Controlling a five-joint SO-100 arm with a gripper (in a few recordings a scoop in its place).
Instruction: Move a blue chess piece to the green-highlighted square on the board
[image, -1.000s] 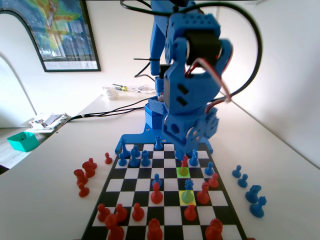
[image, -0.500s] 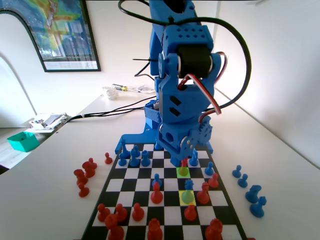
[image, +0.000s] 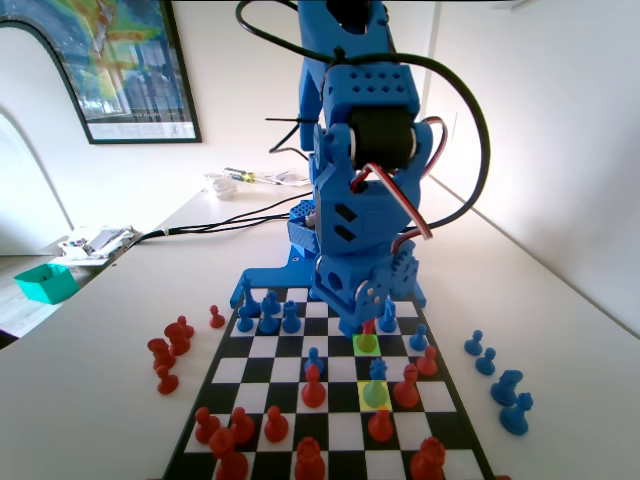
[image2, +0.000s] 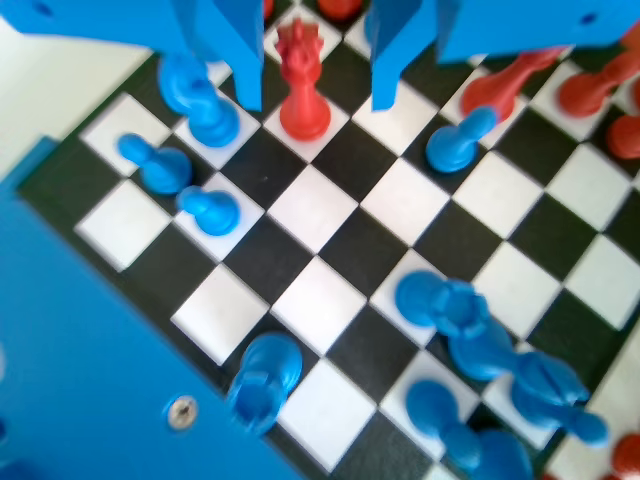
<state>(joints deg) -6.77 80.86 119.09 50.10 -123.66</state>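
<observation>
White tabletop (image: 90, 400) carries the board (image: 262, 348), with a framed poster (image: 110, 60) on the wall behind and a teal box (image: 45, 283) at the left edge of the fixed view. From my remote seat I see the blue arm (image: 360, 170) leaning over the board's far half. Its gripper (image2: 310, 85) hangs low over a red piece (image2: 302, 80), a crowned one. In the wrist view the two fingers (image2: 243, 55) stand apart, one on each side of that red piece, without touching it as far as I can tell. In the fixed view the red piece stands on the green square (image: 367, 343). Two squares nearer the camera, a blue pawn (image: 377, 379) stands on a yellow square (image: 375, 395). Red pawns stand on the board's near half and more sit off the board on the left. Blue pieces line the far rows, and several stand off the board at the right. In the wrist view, blue pawns and taller blue pieces stand around the red piece, blurred.
</observation>
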